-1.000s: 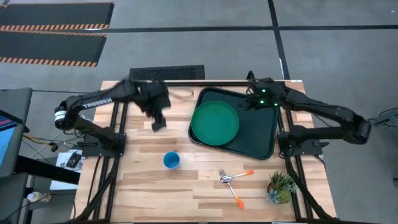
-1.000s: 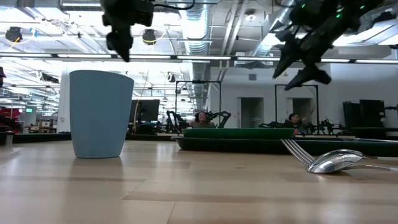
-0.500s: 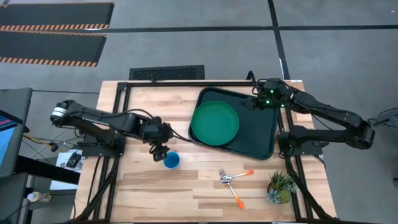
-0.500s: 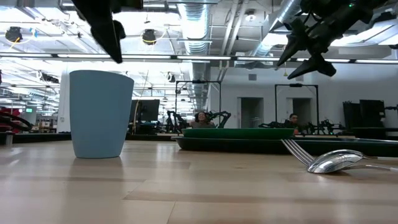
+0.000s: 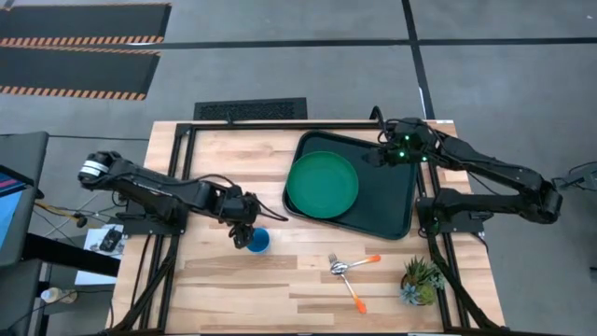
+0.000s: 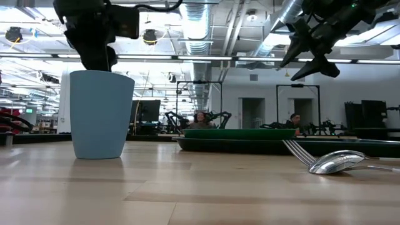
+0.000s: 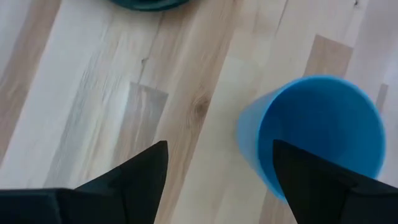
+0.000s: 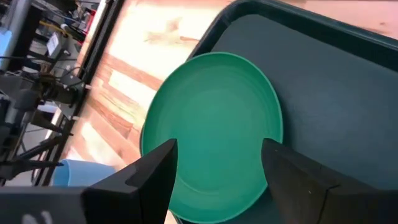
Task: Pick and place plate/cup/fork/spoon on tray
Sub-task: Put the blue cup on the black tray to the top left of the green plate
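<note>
A wooden table point(image 5: 205, 280) seen from above holds a dark tray point(image 5: 387, 201) at its far right part, with a green plate point(image 5: 322, 184) lying flat inside the tray's left half; the plate's left edge sits at the tray's rim. The rest of the tray shows bare. A blue cup point(image 5: 259, 241) stands upright on the table, well apart from the tray, toward the near left; from the left wrist view its inside looks hollow blue, and nothing can be made out in it. A fork point(image 5: 357, 264) and a spoon point(image 5: 352, 288) with orange handles lie on the bare wood near the front, their metal heads touching or crossing, both outside the tray. A small potted plant point(image 5: 421, 279) stands at the near right corner. The left gripper point(image 5: 244, 232) is low beside the cup, its fingers point(image 7: 140, 177) spread wide apart, one over bare table clear of the cup and one over its rim, gripping nothing. The right gripper point(image 5: 377, 157) hangs above the tray's far edge, its fingers point(image 8: 155, 171) wide open and empty, with the plate seen between them. No readable writing shows on any item at this moment.
</note>
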Tool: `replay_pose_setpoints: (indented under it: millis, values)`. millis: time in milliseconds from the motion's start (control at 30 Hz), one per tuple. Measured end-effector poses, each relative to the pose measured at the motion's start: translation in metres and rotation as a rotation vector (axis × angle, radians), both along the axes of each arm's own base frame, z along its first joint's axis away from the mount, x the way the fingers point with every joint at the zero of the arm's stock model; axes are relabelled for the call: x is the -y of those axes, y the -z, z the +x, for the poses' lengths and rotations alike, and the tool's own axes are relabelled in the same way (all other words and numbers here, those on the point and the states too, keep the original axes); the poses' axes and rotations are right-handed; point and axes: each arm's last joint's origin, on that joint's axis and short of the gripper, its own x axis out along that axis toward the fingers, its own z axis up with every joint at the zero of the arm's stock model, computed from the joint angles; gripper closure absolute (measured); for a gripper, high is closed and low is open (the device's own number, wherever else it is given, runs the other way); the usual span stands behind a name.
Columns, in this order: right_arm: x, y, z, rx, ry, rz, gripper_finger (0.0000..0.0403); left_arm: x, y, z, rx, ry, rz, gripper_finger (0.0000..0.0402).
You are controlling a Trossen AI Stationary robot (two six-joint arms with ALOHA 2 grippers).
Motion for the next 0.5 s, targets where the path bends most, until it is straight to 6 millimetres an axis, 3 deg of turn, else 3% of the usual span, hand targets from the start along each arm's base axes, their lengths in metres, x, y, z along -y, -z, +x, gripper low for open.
replay_pose_setpoints:
  millis: [300, 500]
  values:
    - [0.000, 0.000, 0.000, -0.007, -0.013, -0.011, 0.0145, 0.007, 0.026, 0.011, -0.122, 0.052, 0.003, 0.0183]
    - [0.000, 0.000, 0.000, -0.007, -0.014, -0.013, 0.0145, 0.006, 0.028, 0.012, -0.143, 0.011, -0.026, 0.0272]
